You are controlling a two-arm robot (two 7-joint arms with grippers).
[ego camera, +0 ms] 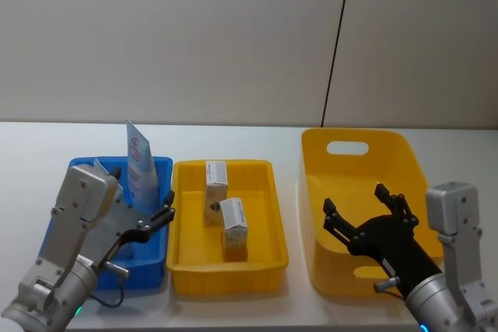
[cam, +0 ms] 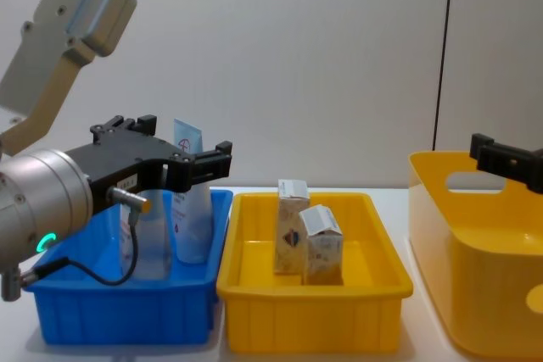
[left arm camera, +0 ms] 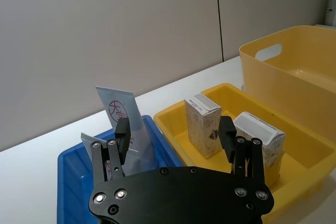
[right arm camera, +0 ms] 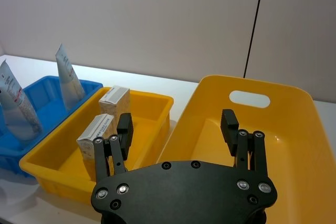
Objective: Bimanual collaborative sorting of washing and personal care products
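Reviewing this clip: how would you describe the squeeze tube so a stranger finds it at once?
Look at the blue tray, leftmost of the three containers on the table. On its side nearest the yellow tray stands the squeeze tube, flat crimped end up. It is taller than the pouch beside it and bears a round red mark near the top.

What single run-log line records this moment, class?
left claw open, above blue tray | right claw open, above yellow tub | yellow tray: two cartons | blue tray: tube, pouch | nothing held
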